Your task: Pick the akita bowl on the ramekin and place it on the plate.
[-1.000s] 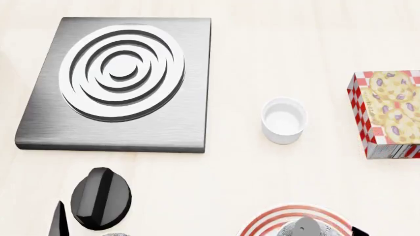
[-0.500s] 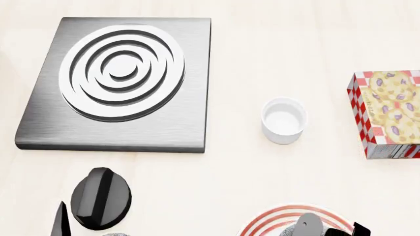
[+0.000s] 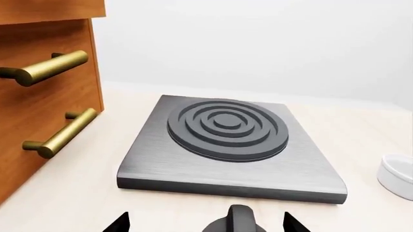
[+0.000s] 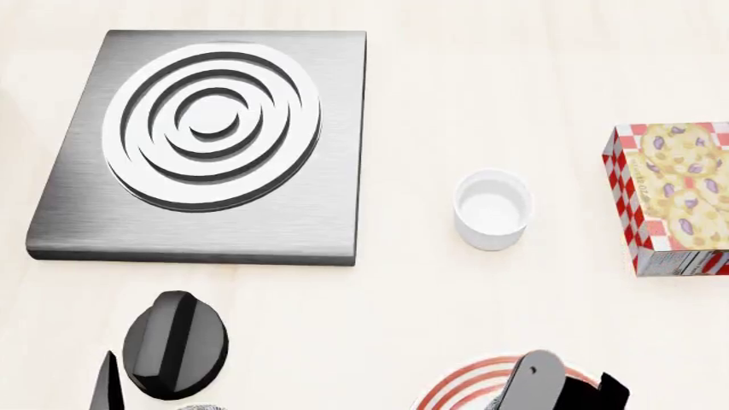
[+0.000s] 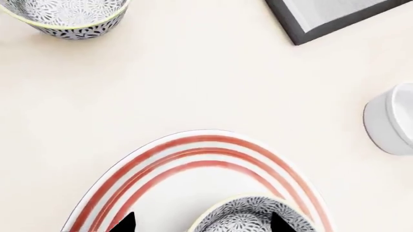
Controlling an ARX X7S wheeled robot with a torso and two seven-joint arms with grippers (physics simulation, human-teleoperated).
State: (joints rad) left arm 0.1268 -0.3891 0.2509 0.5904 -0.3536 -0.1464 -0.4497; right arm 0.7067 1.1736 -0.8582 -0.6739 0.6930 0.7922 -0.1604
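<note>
Right pincer (image 5: 200,223) higher above akita bowl (image 5: 248,217) than before

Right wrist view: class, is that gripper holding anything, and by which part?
Nothing is held: the akita bowl sits on the plate, with the right gripper open astride it.

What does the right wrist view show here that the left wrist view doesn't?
Only the right wrist view shows the large white plate with red rings, a speckled grey-white bowl on it between that gripper's dark fingertips, and a second speckled bowl apart on the counter. Only the left wrist view shows the wooden drawers with brass handles and a black knob. Both show the grey burner slab and the plain white ramekin, empty-topped.
</note>
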